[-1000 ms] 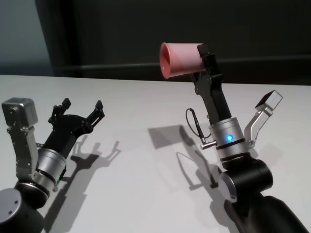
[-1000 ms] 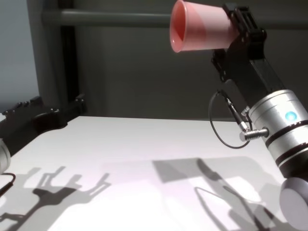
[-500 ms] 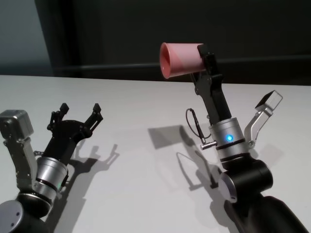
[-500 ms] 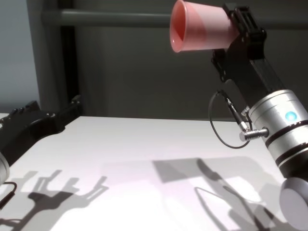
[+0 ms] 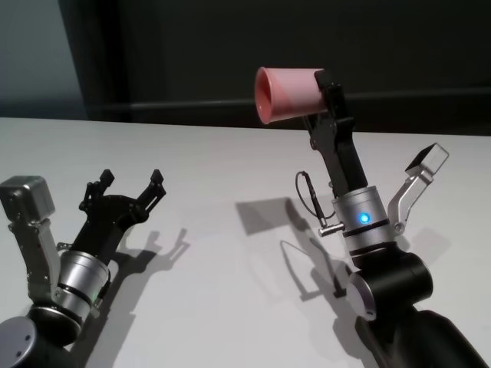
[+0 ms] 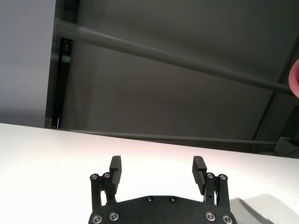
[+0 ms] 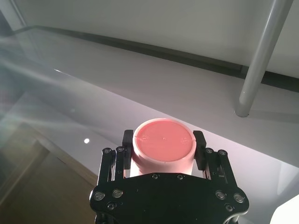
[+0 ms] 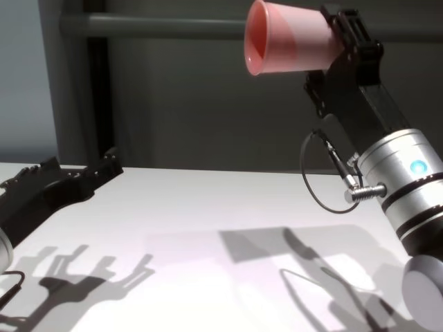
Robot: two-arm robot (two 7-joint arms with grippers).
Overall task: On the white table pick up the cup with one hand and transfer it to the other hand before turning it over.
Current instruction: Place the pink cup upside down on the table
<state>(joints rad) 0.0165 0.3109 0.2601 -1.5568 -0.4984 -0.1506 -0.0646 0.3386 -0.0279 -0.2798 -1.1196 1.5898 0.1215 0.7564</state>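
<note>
The salmon-pink cup point(image 5: 285, 93) is held high above the white table point(image 5: 230, 176), lying on its side with its rim pointing toward my left side. My right gripper point(image 5: 326, 92) is shut on the cup's base end; the right wrist view shows the fingers point(image 7: 199, 148) clamped on both sides of the cup point(image 7: 163, 144). The cup also shows in the chest view point(image 8: 287, 47). My left gripper point(image 5: 130, 185) is open and empty, low over the table at the left, well apart from the cup. Its open fingers point(image 6: 115, 169) show in the left wrist view.
A dark wall with a grey horizontal rail point(image 8: 159, 26) runs behind the table's far edge. Shadows of both arms fall on the tabletop point(image 8: 228, 228) between them.
My left gripper has hardly moved, staying open. My right gripper and the cup have hardly moved.
</note>
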